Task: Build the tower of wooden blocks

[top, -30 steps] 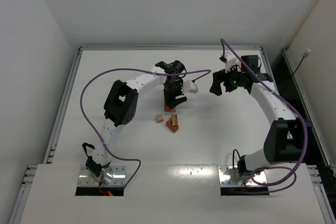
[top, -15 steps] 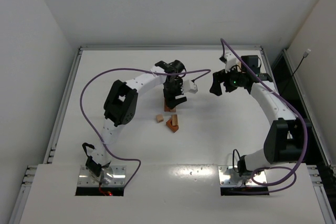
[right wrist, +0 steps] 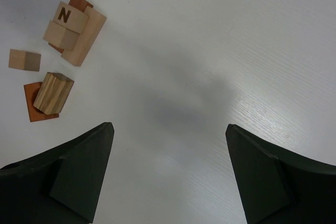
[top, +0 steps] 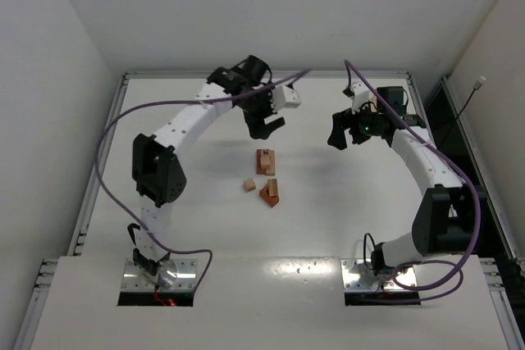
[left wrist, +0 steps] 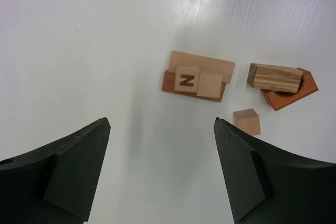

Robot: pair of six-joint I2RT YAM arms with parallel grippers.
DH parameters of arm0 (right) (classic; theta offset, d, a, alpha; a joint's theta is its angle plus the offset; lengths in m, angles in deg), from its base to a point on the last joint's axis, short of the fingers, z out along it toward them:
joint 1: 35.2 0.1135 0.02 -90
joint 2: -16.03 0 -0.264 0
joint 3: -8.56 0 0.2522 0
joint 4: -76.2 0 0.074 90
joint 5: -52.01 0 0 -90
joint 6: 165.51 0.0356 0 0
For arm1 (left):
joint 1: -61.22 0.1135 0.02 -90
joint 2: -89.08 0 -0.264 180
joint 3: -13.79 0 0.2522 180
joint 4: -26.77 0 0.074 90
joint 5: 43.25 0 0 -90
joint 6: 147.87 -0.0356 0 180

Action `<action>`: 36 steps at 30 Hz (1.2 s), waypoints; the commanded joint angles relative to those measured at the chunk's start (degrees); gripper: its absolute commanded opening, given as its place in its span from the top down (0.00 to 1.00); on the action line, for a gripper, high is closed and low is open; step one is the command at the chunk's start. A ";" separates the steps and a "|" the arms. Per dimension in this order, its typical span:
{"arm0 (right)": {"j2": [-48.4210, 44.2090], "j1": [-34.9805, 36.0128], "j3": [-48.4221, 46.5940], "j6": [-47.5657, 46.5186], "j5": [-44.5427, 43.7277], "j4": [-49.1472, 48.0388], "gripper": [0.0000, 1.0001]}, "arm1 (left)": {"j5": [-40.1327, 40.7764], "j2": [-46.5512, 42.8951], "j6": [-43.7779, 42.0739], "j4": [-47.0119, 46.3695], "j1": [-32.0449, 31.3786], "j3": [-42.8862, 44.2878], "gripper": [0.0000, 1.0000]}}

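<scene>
A small stack [top: 265, 160] lies mid-table: a reddish bar [left wrist: 191, 86] and a tan bar [left wrist: 205, 62] side by side, with a cube marked N [left wrist: 187, 78] and a plain tan cube [left wrist: 209, 84] on top. A loose tan cube [left wrist: 247, 121] and a striped wood block [left wrist: 275, 77] resting on a reddish piece [left wrist: 296, 95] lie close by. The stack also shows in the right wrist view [right wrist: 65, 15]. My left gripper [top: 264, 125] [left wrist: 161, 121] is open and empty, raised behind the stack. My right gripper [top: 336, 133] [right wrist: 169, 125] is open and empty, well to the right of the blocks.
The white table [top: 189, 202] has a raised rim at the back [top: 262, 74] and sides. Purple cables loop from both arms. The loose cube [top: 248, 185] and the striped block on its reddish piece [top: 271, 192] sit just in front of the stack.
My left gripper has lifted off the stack and drawn back toward the far side, leaving the blocks uncovered. The right arm has not moved.
</scene>
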 commanded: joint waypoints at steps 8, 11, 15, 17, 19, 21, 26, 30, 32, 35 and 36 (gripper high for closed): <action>-2.57 4.80 0.47 -1.17 7.17 -1.36 0.15 | -26.23 -26.02 6.43 -0.66 23.73 -22.34 0.16; -3.10 12.69 1.08 -3.98 6.12 -0.30 0.15 | -33.50 -29.98 6.42 0.66 31.11 -33.77 0.01; -0.39 26.42 -0.31 -6.10 0.24 2.41 0.16 | -45.21 -29.65 6.43 3.81 40.78 -41.35 0.00; 1.55 31.43 -1.37 -6.10 -1.70 2.42 0.18 | -50.13 -28.59 5.82 5.14 47.19 -43.11 0.00; 4.45 37.33 -2.43 -4.96 -4.69 3.04 0.20 | -50.16 -29.46 5.28 4.36 54.39 -43.11 0.00; 5.86 40.41 -2.43 -3.29 -7.93 1.63 0.24 | -53.22 -30.69 10.09 1.03 59.32 -43.81 0.00; 8.41 49.20 -0.32 -0.13 -15.32 -1.27 0.37 | -55.97 -30.61 14.07 -1.98 69.70 -47.16 0.00; 12.45 51.32 -0.32 4.34 -19.81 -2.32 0.44 | -56.66 -28.68 4.94 6.19 74.71 -46.46 0.00; 14.12 51.32 -2.51 5.76 -22.79 -2.33 0.46 | -56.66 -27.89 2.57 9.43 75.25 -45.50 0.00; 17.98 51.32 -5.59 8.40 -25.60 -0.49 0.52 | -56.66 -27.88 8.93 5.61 77.26 -45.39 0.00; 18.86 51.32 -6.12 9.62 -26.14 -0.48 0.53 | -56.66 -27.88 10.80 4.36 77.27 -45.40 0.00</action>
